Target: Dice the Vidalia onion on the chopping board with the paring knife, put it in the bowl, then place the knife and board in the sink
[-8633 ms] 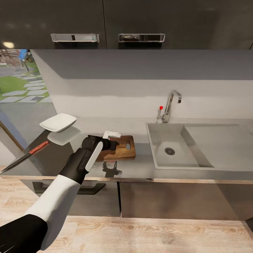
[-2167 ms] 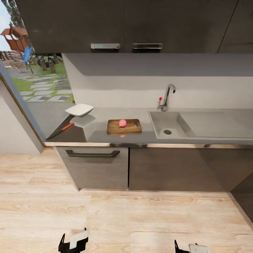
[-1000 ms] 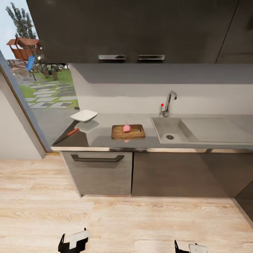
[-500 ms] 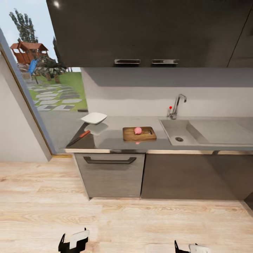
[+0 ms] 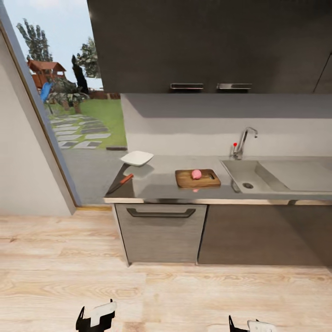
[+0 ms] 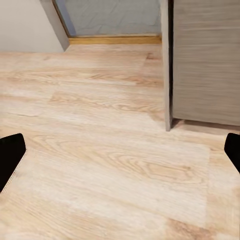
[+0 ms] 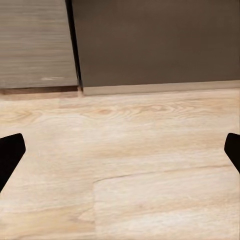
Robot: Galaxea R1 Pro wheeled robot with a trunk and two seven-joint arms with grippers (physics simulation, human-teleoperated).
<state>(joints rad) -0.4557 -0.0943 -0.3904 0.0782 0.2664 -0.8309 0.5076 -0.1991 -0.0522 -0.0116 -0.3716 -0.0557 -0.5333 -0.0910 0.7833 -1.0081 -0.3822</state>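
Vidalia onion (image 5: 196, 174) whole on chopping board (image 5: 198, 178) | paring knife (image 5: 120, 183) at countertop (image 5: 161, 184) left edge, near bowl (image 5: 137, 158) | left gripper (image 6: 120, 155), right gripper (image 7: 120, 155) spread wide, empty, low over floor | risk: knife knocked off edge by clumsy reach

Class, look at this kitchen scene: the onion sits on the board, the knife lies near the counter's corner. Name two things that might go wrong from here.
1. The paring knife lies at the left end of the countertop, blade tip close to the edge; a clumsy grasp might knock it to the floor.
2. The Vidalia onion is round and rests loose on the chopping board; it may roll when the blade presses on it.
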